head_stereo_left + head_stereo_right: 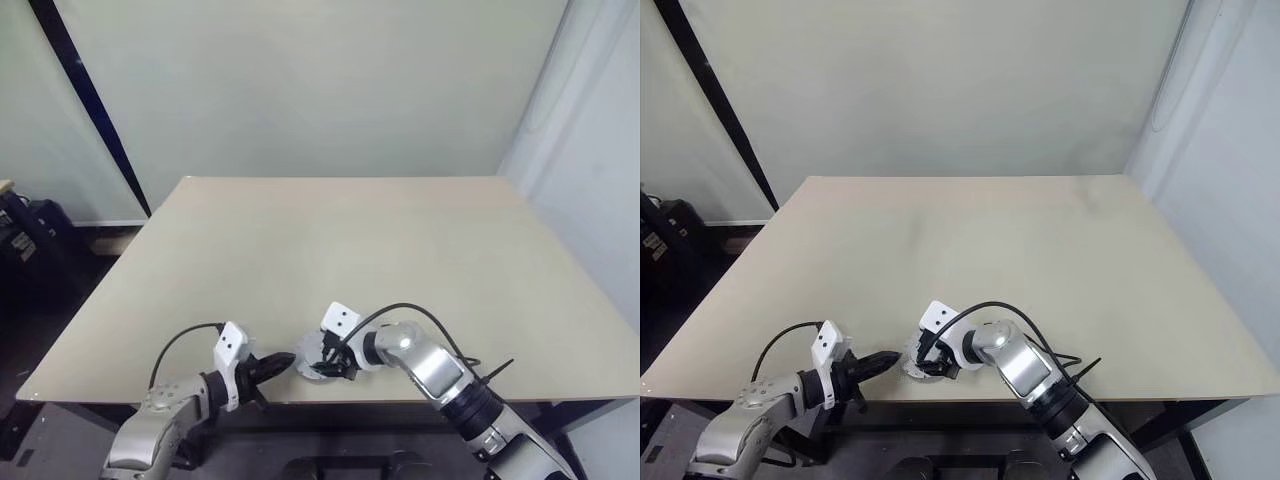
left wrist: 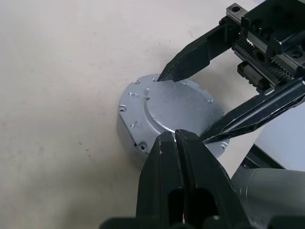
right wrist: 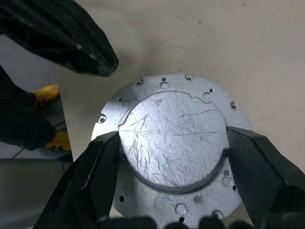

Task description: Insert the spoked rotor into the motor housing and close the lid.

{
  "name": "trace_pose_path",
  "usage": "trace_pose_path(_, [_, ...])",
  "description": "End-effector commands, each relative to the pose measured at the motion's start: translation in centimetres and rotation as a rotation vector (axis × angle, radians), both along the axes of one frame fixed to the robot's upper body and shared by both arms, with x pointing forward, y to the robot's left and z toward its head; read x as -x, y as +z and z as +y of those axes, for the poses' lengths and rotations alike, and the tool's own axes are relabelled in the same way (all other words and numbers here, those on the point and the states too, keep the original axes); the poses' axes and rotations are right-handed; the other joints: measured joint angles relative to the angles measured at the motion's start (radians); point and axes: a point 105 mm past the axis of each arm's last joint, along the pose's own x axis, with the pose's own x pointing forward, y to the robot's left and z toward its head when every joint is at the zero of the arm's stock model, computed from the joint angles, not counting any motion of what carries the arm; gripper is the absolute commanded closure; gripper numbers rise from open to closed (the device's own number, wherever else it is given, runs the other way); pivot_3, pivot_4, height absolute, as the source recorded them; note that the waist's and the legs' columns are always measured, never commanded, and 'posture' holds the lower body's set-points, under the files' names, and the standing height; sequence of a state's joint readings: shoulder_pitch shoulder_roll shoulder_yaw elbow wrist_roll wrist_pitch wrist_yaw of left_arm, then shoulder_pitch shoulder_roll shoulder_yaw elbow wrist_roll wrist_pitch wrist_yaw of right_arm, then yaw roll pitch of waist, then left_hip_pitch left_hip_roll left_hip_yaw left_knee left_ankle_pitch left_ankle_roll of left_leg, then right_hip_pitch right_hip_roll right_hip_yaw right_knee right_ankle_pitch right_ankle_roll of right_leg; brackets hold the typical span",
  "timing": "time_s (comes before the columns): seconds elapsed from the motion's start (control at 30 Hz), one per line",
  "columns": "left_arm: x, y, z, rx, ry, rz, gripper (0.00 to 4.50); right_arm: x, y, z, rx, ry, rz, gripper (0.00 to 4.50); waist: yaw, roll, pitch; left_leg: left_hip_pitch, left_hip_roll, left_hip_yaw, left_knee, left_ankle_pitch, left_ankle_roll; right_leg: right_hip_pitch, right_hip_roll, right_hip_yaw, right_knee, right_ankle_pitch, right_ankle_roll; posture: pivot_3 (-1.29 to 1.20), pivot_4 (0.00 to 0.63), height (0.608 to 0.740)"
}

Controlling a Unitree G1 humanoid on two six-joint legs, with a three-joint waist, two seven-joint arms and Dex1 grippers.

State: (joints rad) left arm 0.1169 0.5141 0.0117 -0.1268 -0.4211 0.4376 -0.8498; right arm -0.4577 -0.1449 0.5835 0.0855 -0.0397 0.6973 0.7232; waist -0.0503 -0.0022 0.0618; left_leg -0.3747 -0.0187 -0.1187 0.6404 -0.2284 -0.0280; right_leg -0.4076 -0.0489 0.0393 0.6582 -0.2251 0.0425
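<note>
Right hand (image 3: 171,143) spread around closed lid (image 3: 172,138) on motor housing (image 2: 131,129), left hand (image 2: 175,138) pinched shut, empty.

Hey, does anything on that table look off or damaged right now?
Nothing is spilled or askew. The round metal piece sits flat near the table's front edge, its raised disc face covered in fine scratches. The right tool straddles that disc; the left tool, shut, is at its rim.
</note>
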Motion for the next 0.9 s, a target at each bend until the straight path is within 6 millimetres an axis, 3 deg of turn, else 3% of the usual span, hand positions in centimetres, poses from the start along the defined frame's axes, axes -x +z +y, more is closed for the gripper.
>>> trace_pose_path(0.03, [-0.5, 0.8, -0.3, -0.004, -0.017, -0.046, 4.50, -0.2, 0.1, -0.1, 0.014, -0.019, -0.012, 1.30, 0.000, 0.000, 0.000, 0.000, 0.000, 0.000, 0.000, 0.000, 0.000, 0.000, 0.000, 0.000, 0.000, 0.000, 0.000, 0.00, 0.000, 0.740])
trace_pose_path(0.9, [-1.7, -1.9, -1.9, -0.071, -0.040, 0.009, 4.50, 0.2, -0.2, -0.4, 0.056, 0.015, -0.035, 1.30, 0.001, 0.004, -0.003, 0.000, -0.001, -0.001, 0.001, 0.000, 0.000, 0.001, -0.001, 0.000, 0.000, 0.000, 0.000, 0.00, 0.000, 0.740])
